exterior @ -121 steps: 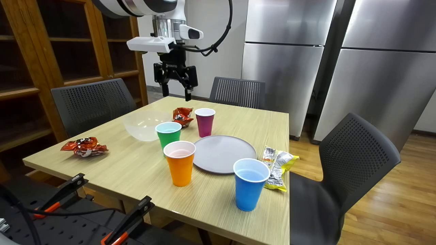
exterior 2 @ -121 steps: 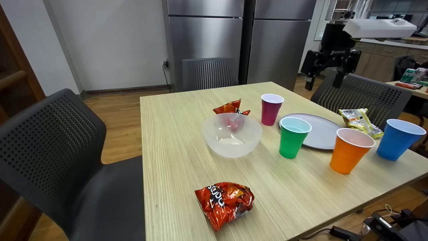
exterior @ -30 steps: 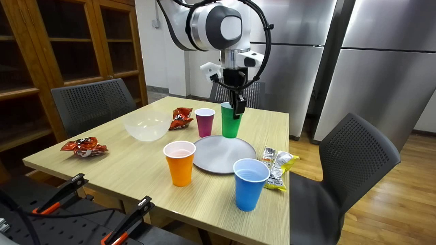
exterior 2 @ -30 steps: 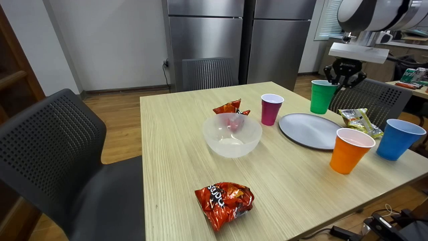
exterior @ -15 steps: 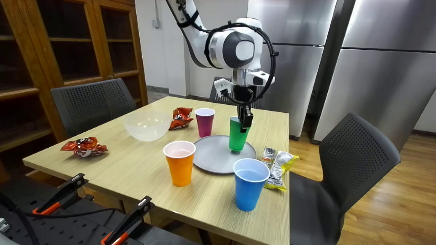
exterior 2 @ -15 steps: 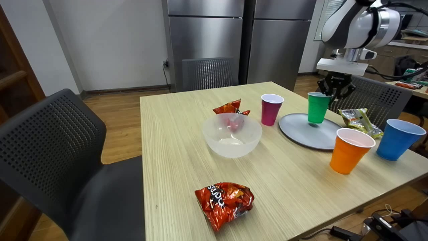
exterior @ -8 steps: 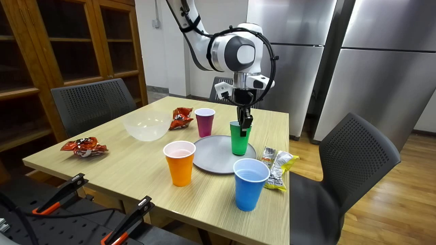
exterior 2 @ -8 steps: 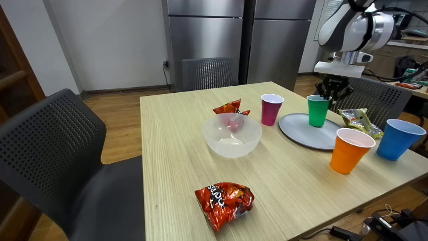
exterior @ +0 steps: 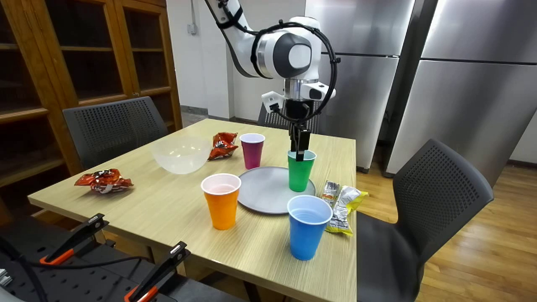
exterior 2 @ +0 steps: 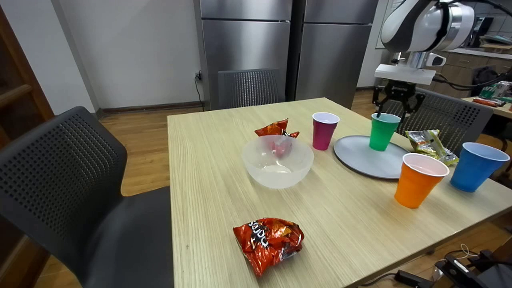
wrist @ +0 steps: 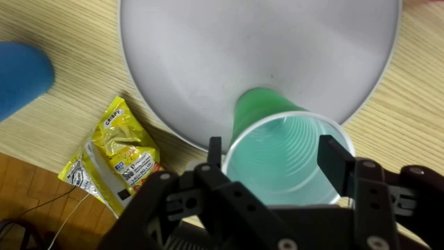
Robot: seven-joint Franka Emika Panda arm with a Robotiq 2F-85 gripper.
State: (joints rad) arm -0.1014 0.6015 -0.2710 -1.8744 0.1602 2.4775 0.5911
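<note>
A green cup [exterior: 300, 174] stands upright on the grey plate [exterior: 260, 193], close to the plate's edge, in both exterior views. My gripper [wrist: 270, 141] is open right at the cup's rim. In the wrist view one of the black fingers [wrist: 327, 158] reaches over the cup's mouth, while its mate is outside the rim on the opposite side. Wide space separates them, and the cup's wall is not pinched. Whether a finger brushes the rim I cannot tell. The wrist view looks into the pale green inside of the cup; nothing is seen in it.
Beside the plate lies a crumpled yellow snack bag [wrist: 128, 152]. A blue cup [exterior: 308, 233], an orange cup [exterior: 221, 207] and a purple cup [exterior: 252, 153] stand around it. Further off are a translucent bowl [exterior 2: 278, 168] and red chip bags [exterior 2: 272, 244]. Chairs surround the table.
Over the last second the green cup came down onto the plate. The gripper then opened, let go of the cup's wall and rose slightly. Earlier, the cup stood beside the plate near the bowl.
</note>
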